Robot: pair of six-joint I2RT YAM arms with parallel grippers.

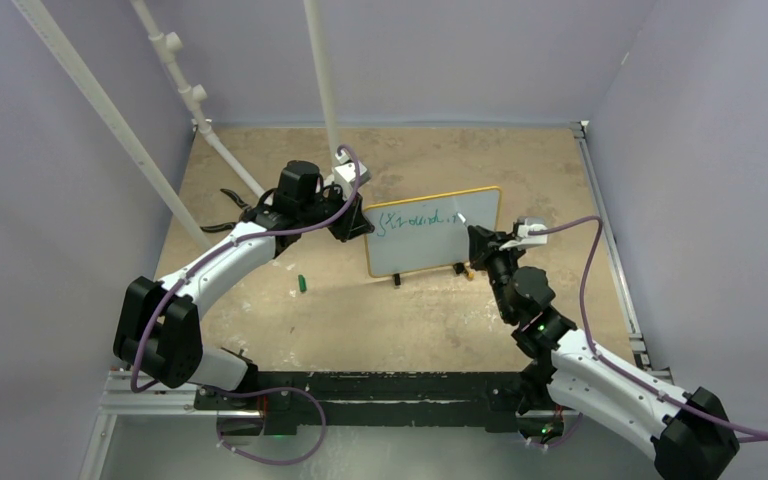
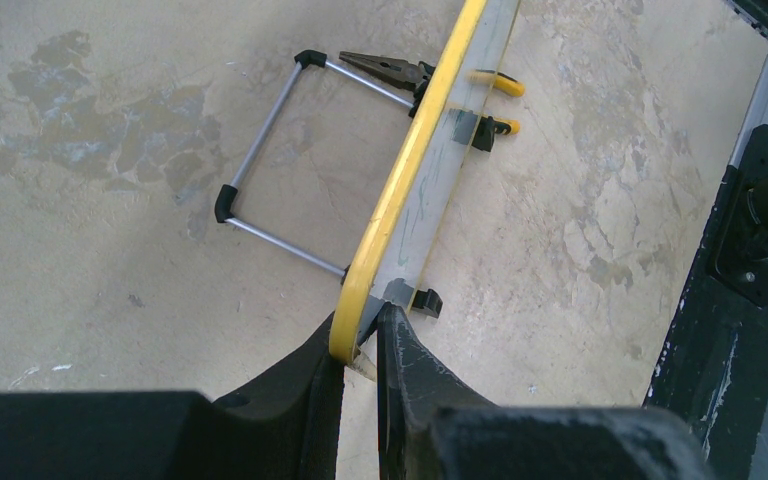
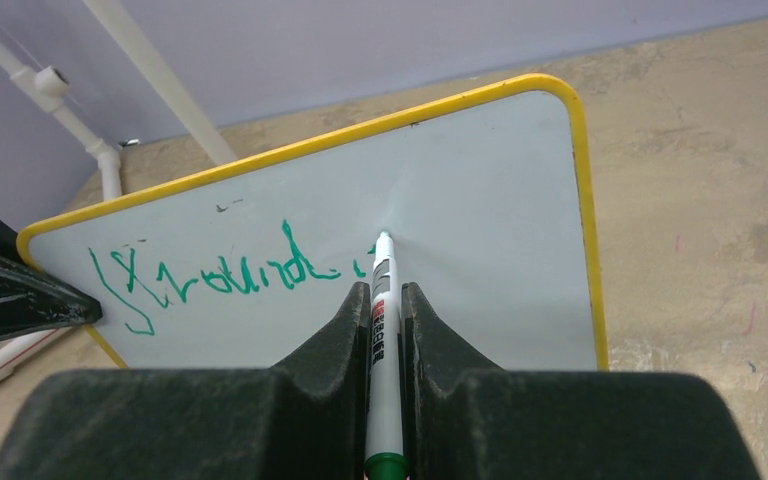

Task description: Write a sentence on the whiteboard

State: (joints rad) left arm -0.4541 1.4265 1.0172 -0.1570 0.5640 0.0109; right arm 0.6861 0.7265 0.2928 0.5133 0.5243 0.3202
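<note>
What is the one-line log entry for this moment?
left gripper: shut on whiteboard edge | right gripper: shut on marker | marker tip: at whiteboard, right of sentence | sentence: one green line

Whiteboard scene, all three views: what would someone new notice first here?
The whiteboard stands mid-table with green writing scrawled across its upper left. The right gripper is shut on a marker whose tip sits at the board just past the last letters. The left gripper pinches the board's yellow frame at its left edge.
</note>
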